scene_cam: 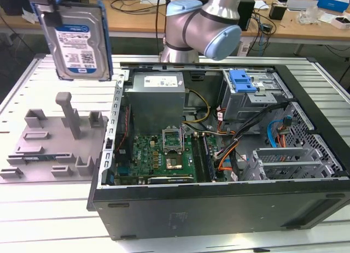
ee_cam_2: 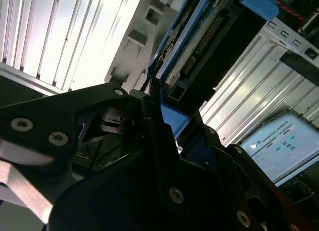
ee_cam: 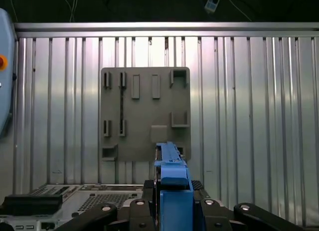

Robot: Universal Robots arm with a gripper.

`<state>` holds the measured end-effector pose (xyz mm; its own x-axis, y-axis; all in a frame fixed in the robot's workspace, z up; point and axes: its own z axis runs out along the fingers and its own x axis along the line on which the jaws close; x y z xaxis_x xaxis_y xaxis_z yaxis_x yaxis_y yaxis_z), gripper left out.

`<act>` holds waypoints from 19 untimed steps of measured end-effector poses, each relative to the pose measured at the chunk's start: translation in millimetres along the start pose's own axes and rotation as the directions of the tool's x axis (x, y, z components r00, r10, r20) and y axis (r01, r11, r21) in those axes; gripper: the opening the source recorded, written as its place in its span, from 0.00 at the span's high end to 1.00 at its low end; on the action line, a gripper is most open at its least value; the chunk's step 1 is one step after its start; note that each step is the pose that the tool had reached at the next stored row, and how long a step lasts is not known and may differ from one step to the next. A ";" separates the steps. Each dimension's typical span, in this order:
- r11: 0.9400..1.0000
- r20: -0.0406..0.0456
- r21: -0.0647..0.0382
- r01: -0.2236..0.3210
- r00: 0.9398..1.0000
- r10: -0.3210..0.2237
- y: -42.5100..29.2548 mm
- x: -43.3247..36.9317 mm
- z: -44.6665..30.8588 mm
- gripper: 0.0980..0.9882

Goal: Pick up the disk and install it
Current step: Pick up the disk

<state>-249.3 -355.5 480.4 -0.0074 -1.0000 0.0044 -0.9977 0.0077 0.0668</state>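
"Exterior view first: where is the disk [scene_cam: 76, 42]?"

"In the air, hanging straight below the pincer [scene_cam: 48, 7], which is clamped on its upper edge. The drive stands on edge with its label face toward the camera. A blue carrier frames it, and it is clear of everything beneath."

"What lies under the pincer?"

"A grey fixture plate [scene_cam: 49, 141] with upright posts, flat on the ribbed metal worktop [scene_cam: 33, 215], well below the disk's lower edge. In the first wrist view the fixture plate [ee_cam: 144, 111] shows beyond the pincer [ee_cam: 173, 191]. The fingers [ee_cam: 148, 193] press the disk [ee_cam: 172, 166] by its carrier from both sides."

"And the computer?"

"The open computer case [scene_cam: 219, 209] sits just beside the plate, lower than the pincer and toward the exterior view's right of it. Inside are a motherboard [scene_cam: 164, 154], a grey power supply [scene_cam: 156, 97] and a drive cage carrying a blue latch piece [scene_cam: 242, 81]. The arm [scene_cam: 210, 26] rises behind the case."

"Second wrist view?"

"The disk [ee_cam_2: 209, 36] shows its connector end, sticking out past the pincer [ee_cam_2: 159, 121], with the carrier squeezed between the black jaws."
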 end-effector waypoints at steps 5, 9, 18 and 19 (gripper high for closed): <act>1.000 0.000 -0.002 0.000 1.000 0.000 -30.6 6.5 -2.0 0.70; 1.000 0.000 -0.005 0.000 1.000 0.000 -52.1 8.7 -3.4 0.70; 1.000 -0.001 -0.006 0.000 1.000 0.000 -107.8 15.7 -7.2 0.70; 1.000 -0.002 -0.006 0.000 1.000 0.000 -113.7 18.2 -7.5 0.70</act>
<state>-135.5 -374.5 480.4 -0.0074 -1.0000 0.0060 -0.9973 0.0079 0.0724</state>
